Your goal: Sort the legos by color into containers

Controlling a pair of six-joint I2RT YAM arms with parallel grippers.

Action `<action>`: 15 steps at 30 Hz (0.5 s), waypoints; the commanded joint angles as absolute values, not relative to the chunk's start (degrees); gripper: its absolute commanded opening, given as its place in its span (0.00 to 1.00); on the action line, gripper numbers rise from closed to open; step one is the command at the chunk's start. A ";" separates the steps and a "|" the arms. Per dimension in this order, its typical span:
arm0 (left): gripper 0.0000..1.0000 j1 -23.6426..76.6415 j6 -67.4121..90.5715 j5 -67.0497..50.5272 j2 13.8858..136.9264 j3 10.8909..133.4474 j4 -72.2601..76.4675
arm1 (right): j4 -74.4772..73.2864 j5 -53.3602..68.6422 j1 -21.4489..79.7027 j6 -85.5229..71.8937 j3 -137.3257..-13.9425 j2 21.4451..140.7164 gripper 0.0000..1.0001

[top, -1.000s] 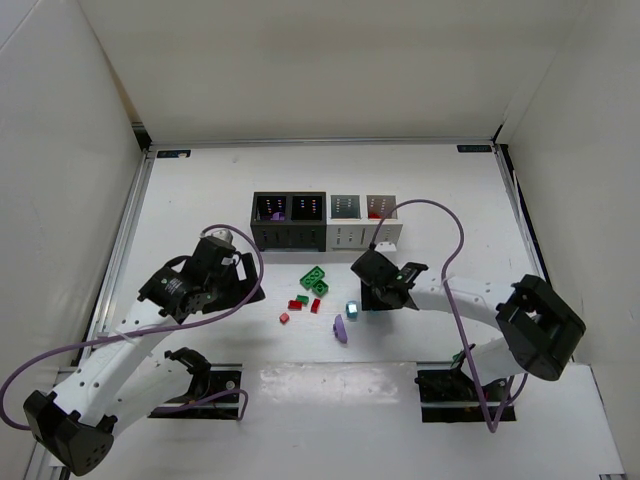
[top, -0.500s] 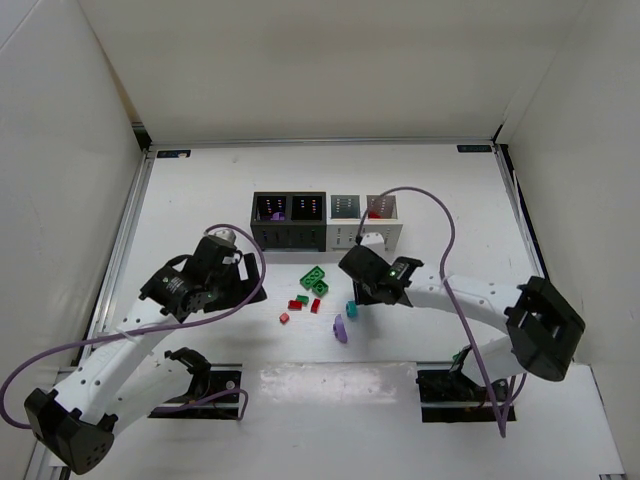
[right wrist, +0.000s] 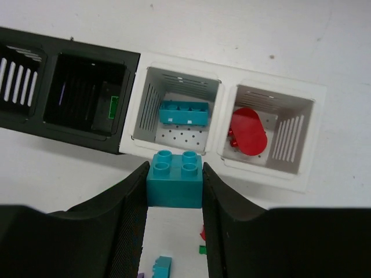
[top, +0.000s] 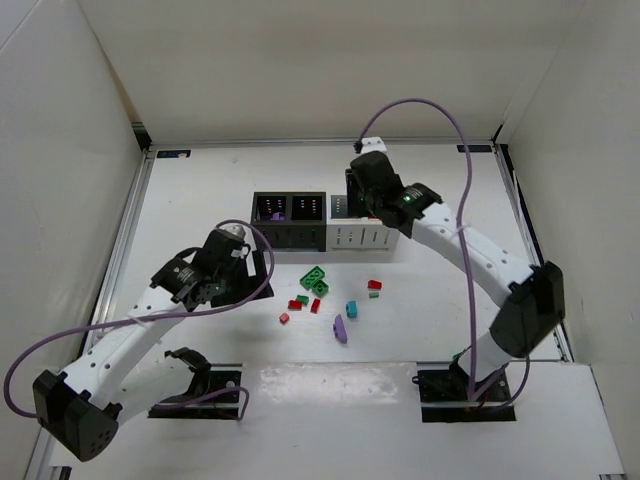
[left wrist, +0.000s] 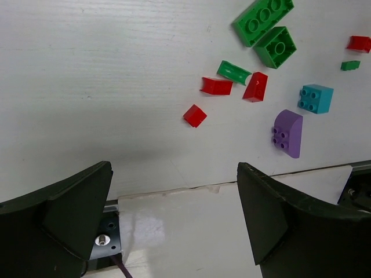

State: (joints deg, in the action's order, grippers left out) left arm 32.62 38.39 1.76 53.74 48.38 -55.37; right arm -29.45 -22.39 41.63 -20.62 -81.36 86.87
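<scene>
Readable text: none in any view.
Far-left sticker [top: 172, 153] on counter [top: 200, 190]: dark, print too small to read.
Far-right sticker [top: 475, 148]: likewise illegible.
Containers [right wrist: 227, 119]: no legible lettering.

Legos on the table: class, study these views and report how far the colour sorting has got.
Done: one teal brick lies in a white bin, a red piece in the neighbouring white bin. In hand: the right fingers clamp another teal brick near those bins. Left: green bricks, red pieces, a loose teal brick and a purple piece lie on the table; the left fingers are open, empty.
</scene>
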 commanded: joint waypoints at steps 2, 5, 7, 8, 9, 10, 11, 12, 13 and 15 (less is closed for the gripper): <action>1.00 33.57 38.14 0.35 55.10 51.42 -53.26 | -28.92 -19.60 40.70 -16.96 -86.74 94.03 0.25; 1.00 34.80 37.79 0.53 56.77 52.47 -53.17 | -28.13 -18.72 39.82 -16.87 -88.85 96.58 0.27; 1.00 36.11 37.79 0.96 57.39 52.91 -53.26 | -28.12 -18.20 39.64 -16.79 -89.47 97.29 0.32; 1.00 36.30 37.79 1.14 57.65 53.26 -53.26 | -27.86 -18.19 39.73 -16.87 -89.99 98.16 0.36; 1.00 36.65 37.71 1.23 58.44 53.52 -53.17 | -27.77 -18.19 39.73 -16.79 -90.35 98.43 0.41; 1.00 37.87 37.88 1.49 58.71 53.53 -53.00 | -27.69 -18.54 39.73 -16.79 -90.44 98.87 0.45; 1.00 38.40 38.14 1.84 59.06 53.96 -52.91 | -27.77 -18.54 39.64 -16.79 -90.96 99.31 0.49; 1.00 38.93 38.41 1.93 59.58 53.79 -52.21 | -27.77 -18.37 39.55 -16.79 -91.05 99.40 0.54; 1.00 40.50 38.67 1.85 59.76 53.79 -51.51 | -27.69 -18.02 39.38 -16.87 -90.97 99.49 0.58; 1.00 42.26 39.02 2.02 60.29 53.88 -50.72 | -27.25 -17.23 39.11 -16.79 -91.05 99.49 0.72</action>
State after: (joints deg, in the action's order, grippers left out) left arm 39.97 38.52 1.26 60.12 51.88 -53.01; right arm -28.91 -18.37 39.55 -17.67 -88.33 99.79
